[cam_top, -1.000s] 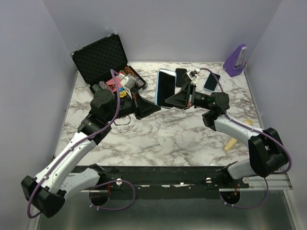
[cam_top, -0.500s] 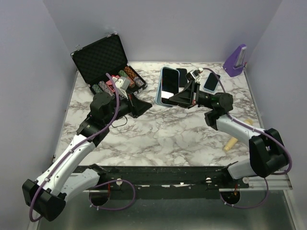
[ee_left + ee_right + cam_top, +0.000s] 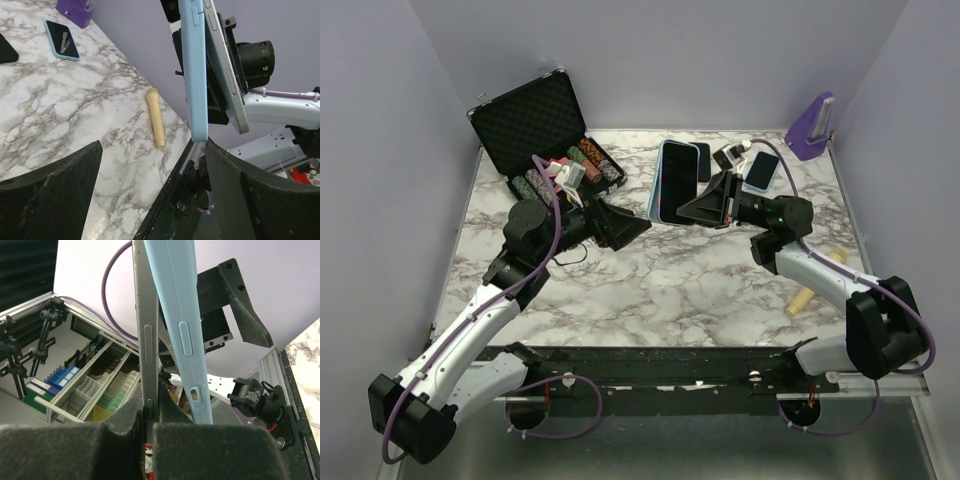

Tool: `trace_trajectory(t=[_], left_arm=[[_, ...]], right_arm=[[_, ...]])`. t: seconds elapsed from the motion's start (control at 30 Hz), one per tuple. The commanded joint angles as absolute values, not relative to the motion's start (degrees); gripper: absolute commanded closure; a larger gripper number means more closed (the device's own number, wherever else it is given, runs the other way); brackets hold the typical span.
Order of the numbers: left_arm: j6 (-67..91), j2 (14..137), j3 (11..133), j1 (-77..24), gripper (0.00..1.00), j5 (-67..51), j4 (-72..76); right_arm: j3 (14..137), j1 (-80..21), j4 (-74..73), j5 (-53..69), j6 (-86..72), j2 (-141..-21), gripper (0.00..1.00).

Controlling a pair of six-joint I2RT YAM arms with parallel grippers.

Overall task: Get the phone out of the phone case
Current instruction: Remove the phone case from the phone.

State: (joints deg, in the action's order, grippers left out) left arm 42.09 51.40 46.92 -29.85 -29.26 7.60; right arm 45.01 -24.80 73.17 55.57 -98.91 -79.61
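- The left pincer (image 3: 628, 226) is hovering with its jaws gaping wide, touching nothing, at 8 o'clock from the phone (image 3: 675, 180).
- The phone is standing on edge above the worktop (image 3: 650, 280), its blue case (image 3: 194, 75) splaying off one side.
- The right pincer (image 3: 150, 427) is clamping the phone's bare edge.

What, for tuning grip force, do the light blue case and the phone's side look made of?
The case looks like matte soft plastic or silicone: even light blue, no glare, moulded button bumps. The phone, seen edge-on, looks like satin metal: silvery grey with separate buttons, though painted plastic is possible.
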Motion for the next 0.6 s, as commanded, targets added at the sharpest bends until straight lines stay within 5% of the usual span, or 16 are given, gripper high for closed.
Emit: trace_trajectory(t=[0.0,0.17,0.37,0.57], left_arm=[[48.2,54.1,48.5,-30.0,0.14,-32.7,14.9],[50.4,58.3,51.5,-30.1,0.33,-31.0,13.7],[51.2,61.7,55.4,-31.5,0.4,-30.0,11.3],[51.4,64.9,59.7,-31.6,0.84,-27.3,6.6]], right_arm=[[44.8,-24.9,76.0,55.6,-95.5,-76.5,0.99],[44.6,-24.9,74.9,55.7,-94.3,-75.7,0.99],[44.2,-24.9,72.9,55.8,-92.2,-75.2,0.99],[43.4,-24.8,59.7,55.5,-82.6,-72.3,0.99]])
